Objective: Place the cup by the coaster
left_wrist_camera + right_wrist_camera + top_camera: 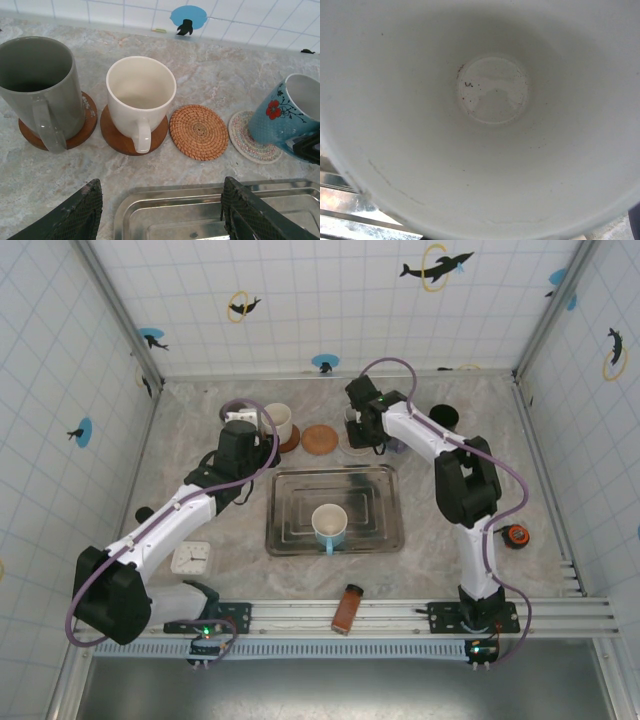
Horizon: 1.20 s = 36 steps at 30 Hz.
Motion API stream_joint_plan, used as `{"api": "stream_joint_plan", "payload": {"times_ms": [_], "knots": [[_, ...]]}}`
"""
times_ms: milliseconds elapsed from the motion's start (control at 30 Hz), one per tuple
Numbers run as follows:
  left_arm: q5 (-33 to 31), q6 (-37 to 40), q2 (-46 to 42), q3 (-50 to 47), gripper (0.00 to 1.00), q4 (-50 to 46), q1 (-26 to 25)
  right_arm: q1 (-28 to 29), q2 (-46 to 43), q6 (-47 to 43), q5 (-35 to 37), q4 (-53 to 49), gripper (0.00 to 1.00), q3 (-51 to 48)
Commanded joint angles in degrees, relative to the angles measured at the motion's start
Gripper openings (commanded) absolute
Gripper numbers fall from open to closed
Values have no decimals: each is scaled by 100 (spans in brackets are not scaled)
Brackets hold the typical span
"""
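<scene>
At the near edge of the desk [430, 570] a brown bottle [347, 608] lies just in front of the arms' rail. A white clock [190, 557] sits to its left and a small orange and black object [515, 536] to its right. Past them is the metal tray [372, 490], and a blue-sided cup [329, 526] stands upright in its near half.

The left gripper [161, 189] hovers over the tray's far rim. Its jaws are partly open and hold nothing.

Beyond it a row of coasters runs along the desk. At the left of the row a grey mug [40, 85] stands on a wooden coaster [86, 127]. Next to it a white mug [141, 95] stands on a second wooden coaster [116, 139]. Just beside that lies a bare woven coaster [199, 131], and then a pale round coaster [244, 142].

The floral cup [280, 120] is blue with a red flower. It leans over the pale coaster with its mouth tipped to the right and its base at the coaster's right part. Whether the base presses on the coaster cannot be told.

The right gripper [363, 428] holds this cup by the handle. One black finger [306, 149] shows against the cup's near side. The right wrist camera looks straight down into the cup's white inside [492, 95].

Farther right, near the back wall, a black cup [443, 418] stands well apart from the row.
</scene>
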Motion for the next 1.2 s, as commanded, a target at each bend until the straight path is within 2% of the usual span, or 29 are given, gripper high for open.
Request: {"api": "stream_joint_plan", "payload": {"times_ms": [0, 1167], "knots": [[16, 72, 61, 151, 63, 79, 48, -37, 88, 61, 26, 308, 0, 0], [20, 83, 26, 160, 63, 43, 48, -20, 53, 175, -30, 433, 0, -319]]}}
